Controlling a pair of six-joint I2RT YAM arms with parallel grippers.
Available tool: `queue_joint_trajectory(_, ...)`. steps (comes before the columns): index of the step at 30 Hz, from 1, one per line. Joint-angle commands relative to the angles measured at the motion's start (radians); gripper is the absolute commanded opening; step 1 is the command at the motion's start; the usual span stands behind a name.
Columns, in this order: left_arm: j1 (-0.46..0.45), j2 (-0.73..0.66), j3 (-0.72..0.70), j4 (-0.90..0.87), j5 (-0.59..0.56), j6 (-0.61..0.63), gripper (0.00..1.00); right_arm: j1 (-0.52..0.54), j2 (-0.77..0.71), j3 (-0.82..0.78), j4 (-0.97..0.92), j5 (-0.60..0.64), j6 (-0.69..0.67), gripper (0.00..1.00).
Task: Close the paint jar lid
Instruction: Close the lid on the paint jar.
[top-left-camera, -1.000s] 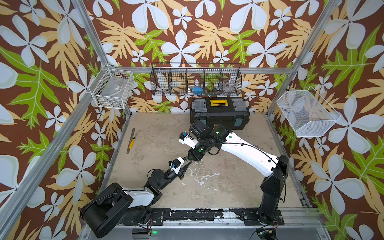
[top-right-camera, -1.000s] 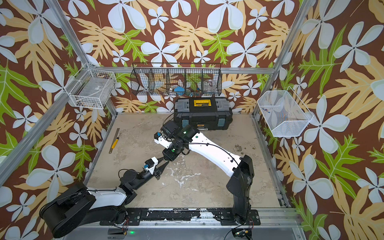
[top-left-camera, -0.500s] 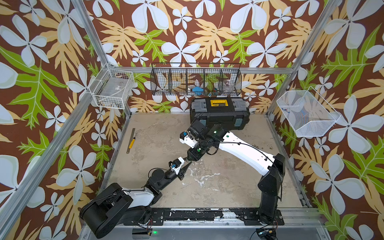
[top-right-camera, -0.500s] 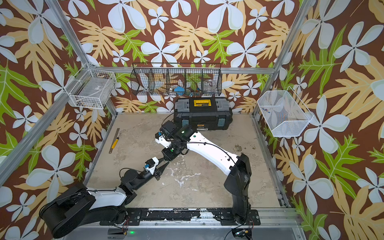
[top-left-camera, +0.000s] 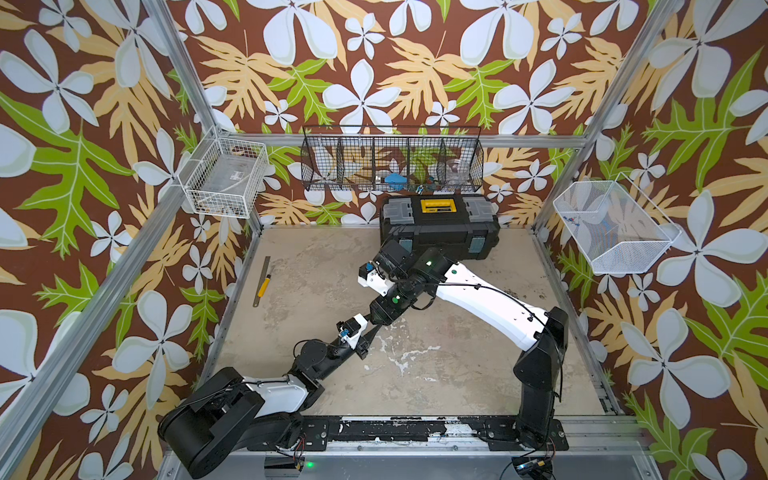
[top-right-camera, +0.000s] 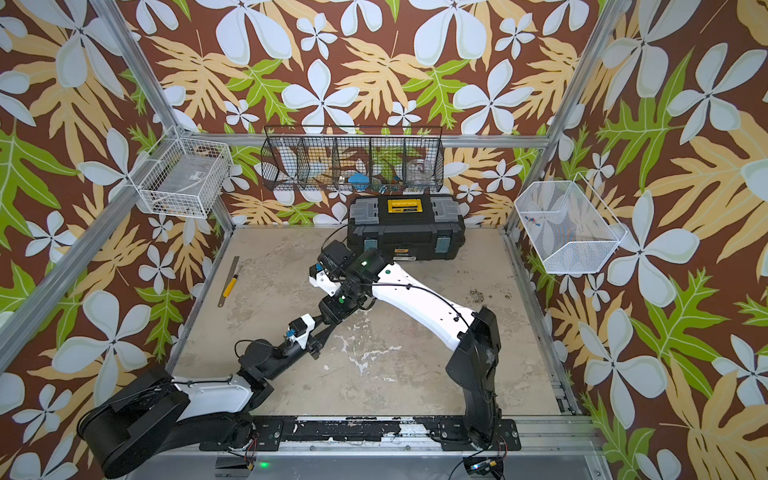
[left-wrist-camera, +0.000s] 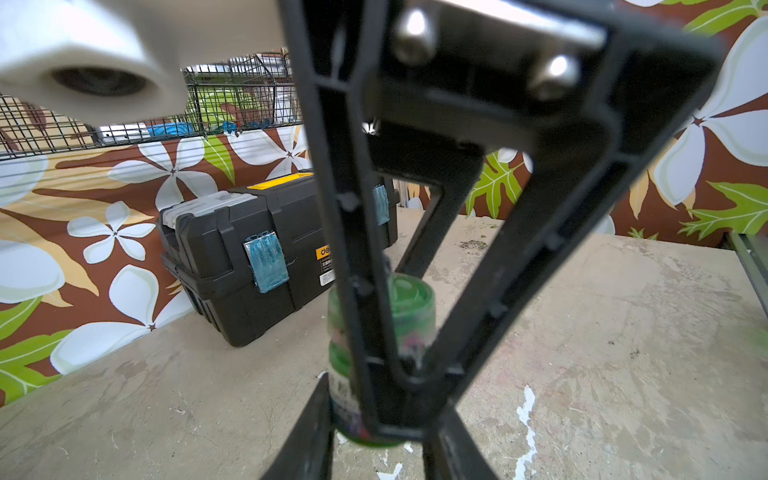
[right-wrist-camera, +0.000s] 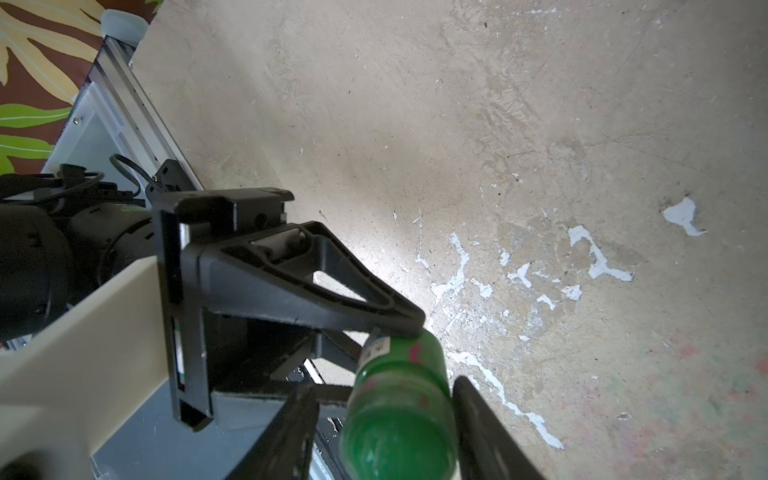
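two arms meet over the middle of the counter (top-left-camera: 457, 374) in both top views. the left arm (top-left-camera: 274, 392) reaches in from the near left corner and the right arm (top-left-camera: 486, 307) bends in from the near right. the left pincer (top-left-camera: 369, 337) tucks under the right arm's wrist, and what it holds is hidden there. a black toolbox (top-left-camera: 440, 226) sits at the back edge, well apart from that spot. a thin metal strip (top-left-camera: 262, 282) with a yellow handle lies near the left edge.

left wrist view: the paint jar (left-wrist-camera: 341, 390) stands roughly upright, out in front of the toolbox. my left pincer's fingers (left-wrist-camera: 307, 436) are closed onto its lower body. the lid (left-wrist-camera: 411, 297) sits on top of the jar. the right pincer (left-wrist-camera: 405, 328) comes down from above, and one of its fingers crosses in front of the jar and blocks much of it. i cannot tell whether the jar's base touches the counter.

right wrist view: i look down onto the lid (right-wrist-camera: 399, 436). the right pincer straddles it with its jaws parted and is not clamped. a gap shows between one finger (right-wrist-camera: 291, 432) and the lid's rim. the other finger (right-wrist-camera: 482, 424) is just beside the rim, touching or not i cannot tell. the left pincer's fingertip (right-wrist-camera: 409, 326) presses the jar's side below the lid. white paint flecks (right-wrist-camera: 598, 262) mark the counter beside it.
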Motion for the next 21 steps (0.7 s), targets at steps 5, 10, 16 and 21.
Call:
queue_joint_trajectory(5, 0.001, -0.003, 0.003, 0.04, 0.0, 0.001, 0.22, -0.001, -0.011, 0.045, -0.01, 0.022, -0.007, 0.73)
queue_joint_trajectory(10, 0.001, -0.003, 0.003, 0.04, 0.005, 0.0, 0.22, -0.04, -0.054, 0.067, 0.023, 0.015, -0.038, 0.82)
queue_joint_trajectory(16, 0.001, -0.002, 0.007, 0.039, 0.029, -0.012, 0.22, -0.144, -0.227, -0.133, 0.292, -0.226, -0.144, 0.83)
queue_joint_trajectory(21, 0.001, 0.001, 0.009, 0.042, 0.052, -0.021, 0.22, -0.175, -0.403, -0.423, 0.591, -0.376, -0.37, 0.86)
